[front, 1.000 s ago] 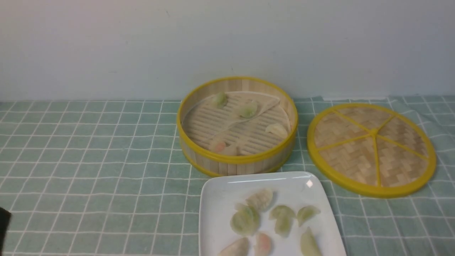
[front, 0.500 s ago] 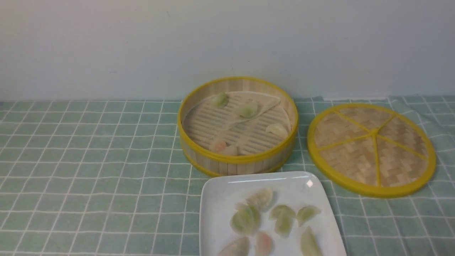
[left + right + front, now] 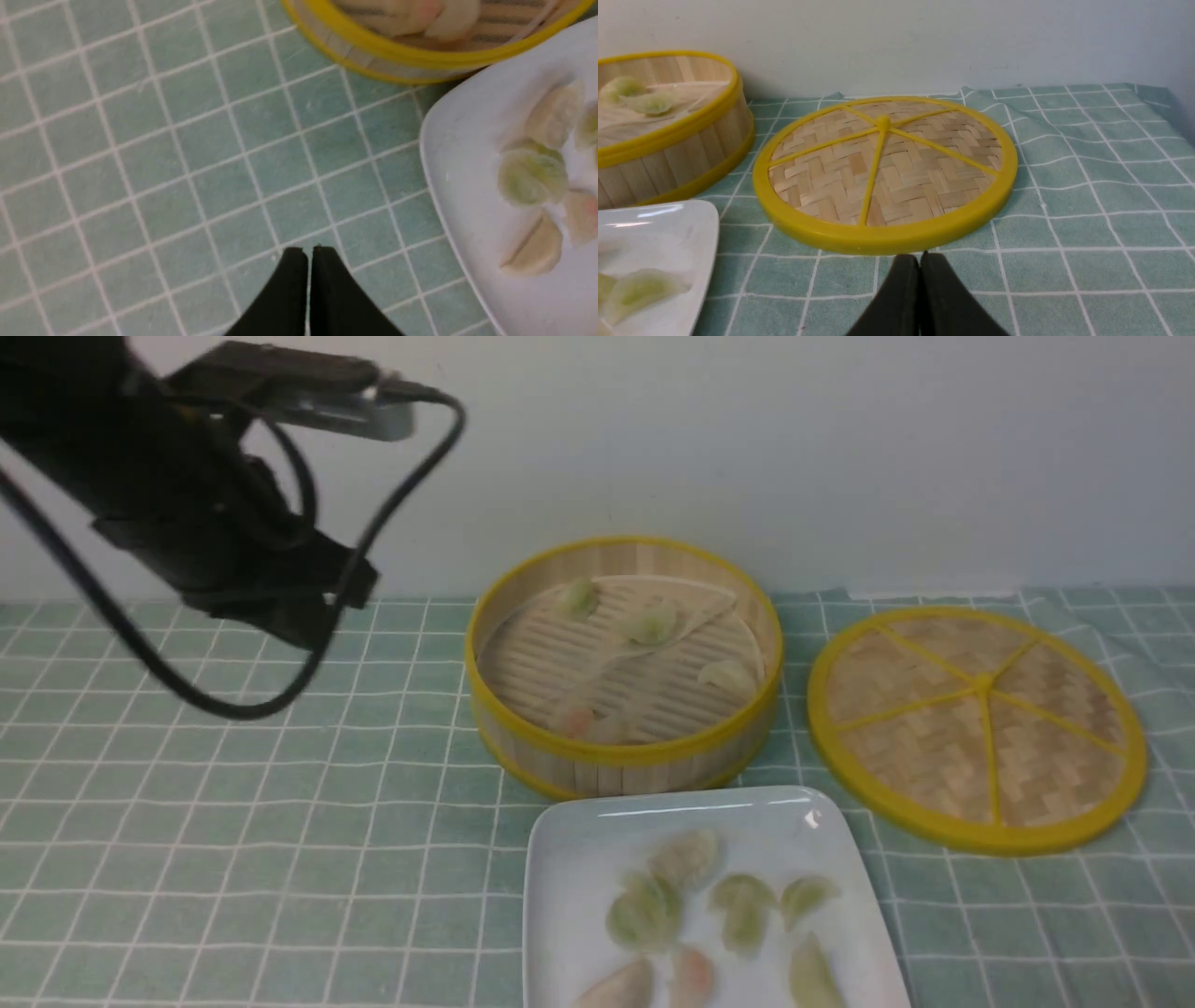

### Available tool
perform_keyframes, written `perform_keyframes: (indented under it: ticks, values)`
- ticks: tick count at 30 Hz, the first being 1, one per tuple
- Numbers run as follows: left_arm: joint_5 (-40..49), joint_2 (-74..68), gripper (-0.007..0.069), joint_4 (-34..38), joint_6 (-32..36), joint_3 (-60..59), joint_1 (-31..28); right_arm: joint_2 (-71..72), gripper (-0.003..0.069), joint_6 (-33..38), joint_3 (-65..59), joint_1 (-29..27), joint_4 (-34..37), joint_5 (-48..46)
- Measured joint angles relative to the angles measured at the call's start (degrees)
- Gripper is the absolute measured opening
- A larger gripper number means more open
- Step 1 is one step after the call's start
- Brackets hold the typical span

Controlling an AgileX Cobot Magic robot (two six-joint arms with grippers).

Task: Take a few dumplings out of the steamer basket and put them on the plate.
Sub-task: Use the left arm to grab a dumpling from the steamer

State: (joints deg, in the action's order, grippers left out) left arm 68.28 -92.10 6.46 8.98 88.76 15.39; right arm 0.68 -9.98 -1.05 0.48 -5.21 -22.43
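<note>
Dumplings (image 3: 724,675) in the steamer basket (image 3: 616,753) look soft, slick, tearable: pinch lightly across the plump middle. Left gripper (image 3: 308,249) and right gripper (image 3: 920,255) clenched, empty.

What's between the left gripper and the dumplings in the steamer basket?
Nothing loose. The left gripper, jaws shut, hangs over bare checked cloth. Only the steamer basket itself is in the way: its upright wall rings the dumplings, so reach in from above. The lid lies off to the right, out of the path.
</note>
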Motion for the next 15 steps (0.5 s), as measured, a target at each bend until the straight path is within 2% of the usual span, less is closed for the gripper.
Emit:
perform_keyframes:
  ticks: [5,9,15]
  values:
    - [-2.8,-7.6,-0.0006,-1.7,0.3,8.6,6.5,0.0,-0.0015,0.0,0.0,0.0,0.0,0.0]
    - [-3.8,-12.8,-0.0006,-1.5,0.7,15.2,7.3,0.0,-0.0015,0.0,0.0,0.0,0.0,0.0]
    - [-7.3,-22.4,-0.0004,-1.5,5.0,27.6,7.3,0.0,-0.0015,0.0,0.0,0.0,0.0,0.0]
